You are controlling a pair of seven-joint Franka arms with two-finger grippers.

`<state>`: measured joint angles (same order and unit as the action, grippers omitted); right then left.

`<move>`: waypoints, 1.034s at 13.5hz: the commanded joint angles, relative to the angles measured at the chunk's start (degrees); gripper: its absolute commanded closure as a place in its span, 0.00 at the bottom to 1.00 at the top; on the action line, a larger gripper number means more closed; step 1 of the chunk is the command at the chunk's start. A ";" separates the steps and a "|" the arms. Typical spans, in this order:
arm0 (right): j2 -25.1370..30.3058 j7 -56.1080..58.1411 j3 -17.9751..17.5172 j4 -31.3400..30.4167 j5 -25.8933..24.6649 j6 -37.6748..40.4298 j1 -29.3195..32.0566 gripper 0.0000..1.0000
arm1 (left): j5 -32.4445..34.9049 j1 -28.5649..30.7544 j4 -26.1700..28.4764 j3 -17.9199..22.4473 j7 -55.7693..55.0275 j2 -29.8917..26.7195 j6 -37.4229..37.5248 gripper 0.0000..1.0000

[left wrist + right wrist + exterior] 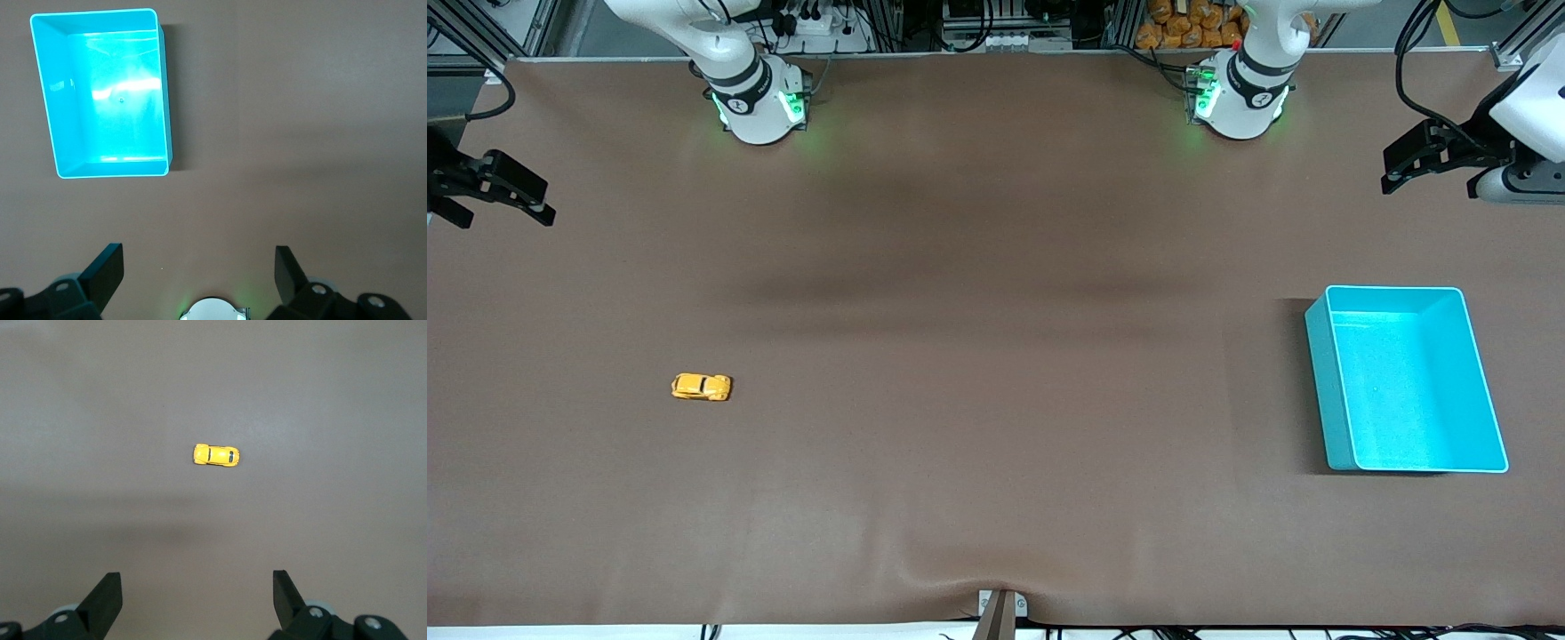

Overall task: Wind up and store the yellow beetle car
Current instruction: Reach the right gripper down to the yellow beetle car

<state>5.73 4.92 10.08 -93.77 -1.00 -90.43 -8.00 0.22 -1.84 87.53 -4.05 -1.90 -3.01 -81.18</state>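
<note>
The tiny, rigid yellow beetle car (702,387), well apart from the turquoise plastic bin (1343,444), looked light and smooth, best pinched across its flanks; the left gripper (199,268) and right gripper (197,588) both hung spread and empty.

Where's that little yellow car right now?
The yellow beetle car sits alone on the brown table, toward the right arm's end, well away from the turquoise bin.

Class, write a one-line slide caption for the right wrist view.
Open right gripper hangs high over the brown table, the yellow beetle car on it, untouched.
</note>
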 commanded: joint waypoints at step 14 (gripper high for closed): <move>-10.01 36.96 -1.64 -28.40 -7.00 -38.39 -2.55 0.00 | -0.22 -0.09 -0.96 0.53 1.02 0.55 -1.26 0.00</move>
<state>-2.36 34.40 8.45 -119.48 -6.57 -123.71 -10.71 0.22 -1.75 87.49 -3.73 -1.90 -2.74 -82.08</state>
